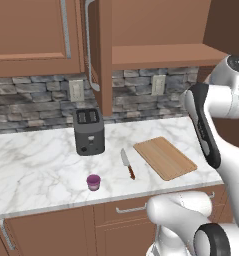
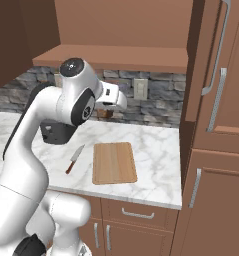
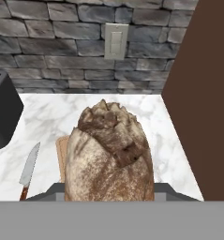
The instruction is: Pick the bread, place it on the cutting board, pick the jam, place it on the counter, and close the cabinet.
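Brown, crusty bread sits clamped in the jaws of the gripper, held in the air above the white marble surface. Below it lies the tan cutting board, bare, with a knife just to its left. The purple jam stands near the front edge. Farther back stands a dark toaster, then the stone wall and the open wooden cabinet
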